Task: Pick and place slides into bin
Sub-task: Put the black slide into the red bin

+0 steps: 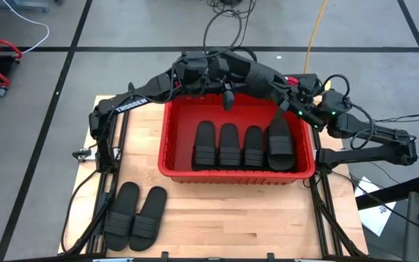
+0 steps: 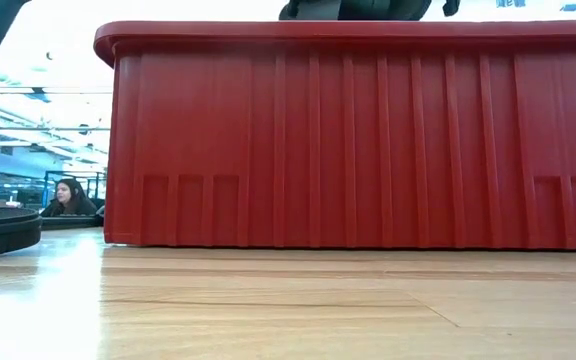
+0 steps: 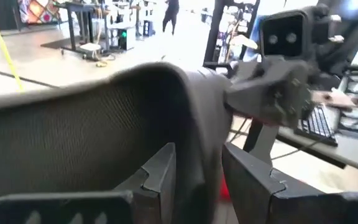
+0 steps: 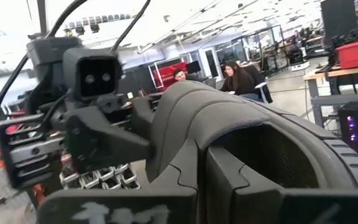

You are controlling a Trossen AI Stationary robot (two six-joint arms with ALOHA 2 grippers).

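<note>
Bin: the red bin [image 1: 164, 149] stands on the wooden table [image 1: 217, 225], toward its far side; in the low view its ribbed wall [image 2: 358, 140] fills most of the frame.
Slides in bin: four black slides [image 1: 228, 145] lie side by side on the bin floor, lengthwise near to far, filling the middle and right part.
Held slide: a fifth slide is up in the air between the two grippers, which meet above the bin's far side.
Left gripper: the left gripper [image 3: 199, 177] reaches across the bin's far rim from the left; its two dark fingers [image 3: 157, 177] are still part open around the edge of the held slide [image 3: 86, 124], which spreads just ahead of the wrist camera.
Right gripper: the right gripper [image 4: 201, 168] comes in from the right; its fingers [image 4: 229, 177] pinch the ribbed strap of the same slide [image 4: 260, 134], with the left arm's camera block facing it close by.
Slides on table: two more slides [image 1: 135, 215] lie as a pair at the table's near left, well apart from both grippers and outside the bin.
</note>
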